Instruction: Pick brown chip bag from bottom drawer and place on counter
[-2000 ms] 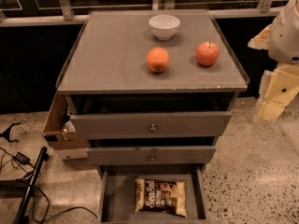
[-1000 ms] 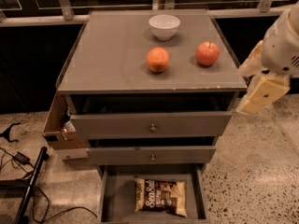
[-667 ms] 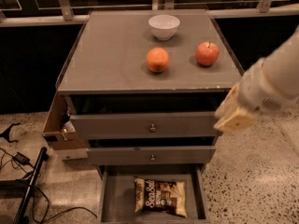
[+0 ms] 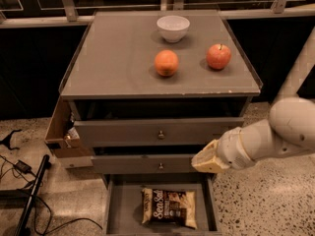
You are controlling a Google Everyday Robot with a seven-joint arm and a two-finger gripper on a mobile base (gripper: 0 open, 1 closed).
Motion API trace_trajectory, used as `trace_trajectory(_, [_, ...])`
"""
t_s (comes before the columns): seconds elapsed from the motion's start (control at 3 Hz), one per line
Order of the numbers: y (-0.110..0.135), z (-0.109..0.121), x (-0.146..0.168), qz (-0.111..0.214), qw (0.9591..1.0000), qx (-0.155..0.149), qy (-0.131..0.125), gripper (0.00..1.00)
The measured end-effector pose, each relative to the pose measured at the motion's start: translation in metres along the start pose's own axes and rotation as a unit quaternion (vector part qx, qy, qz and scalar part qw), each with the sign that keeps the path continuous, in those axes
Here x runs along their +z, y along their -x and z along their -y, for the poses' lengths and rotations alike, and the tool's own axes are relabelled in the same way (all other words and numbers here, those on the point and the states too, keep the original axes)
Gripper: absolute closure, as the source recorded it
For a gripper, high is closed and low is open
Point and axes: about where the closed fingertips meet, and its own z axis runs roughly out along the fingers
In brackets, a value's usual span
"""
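The brown chip bag (image 4: 168, 207) lies flat in the open bottom drawer (image 4: 123, 205), white "Sea Salt" lettering up, toward the drawer's right side. The gripper (image 4: 205, 160) comes in from the right on a white arm. Its cream tip hangs in front of the right end of the middle drawer, above the bag and not touching it. The grey counter (image 4: 118, 58) is the cabinet top above the three drawers.
On the counter stand a white bowl (image 4: 173, 28), an orange (image 4: 166, 63) and a red apple (image 4: 218, 56). A cardboard box (image 4: 61, 134) stands at the cabinet's left side. Cables and a black pole (image 4: 29, 200) lie on the speckled floor at left.
The arm has swung from the upper right down and to the left, across the cabinet's right front. The gripper is now low, just above the open bottom drawer. The bag has not moved.
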Motion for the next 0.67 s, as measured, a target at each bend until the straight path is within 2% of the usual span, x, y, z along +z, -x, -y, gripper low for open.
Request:
trace_trajectory(0.33, [-0.007,0.009,0.014,0.012,0.9999,0.009,-0.005,1.00])
trace_trajectory(0.67, [-0.023,0.003,0.027,-0.002,1.0000,-0.005,-0.002,1.00])
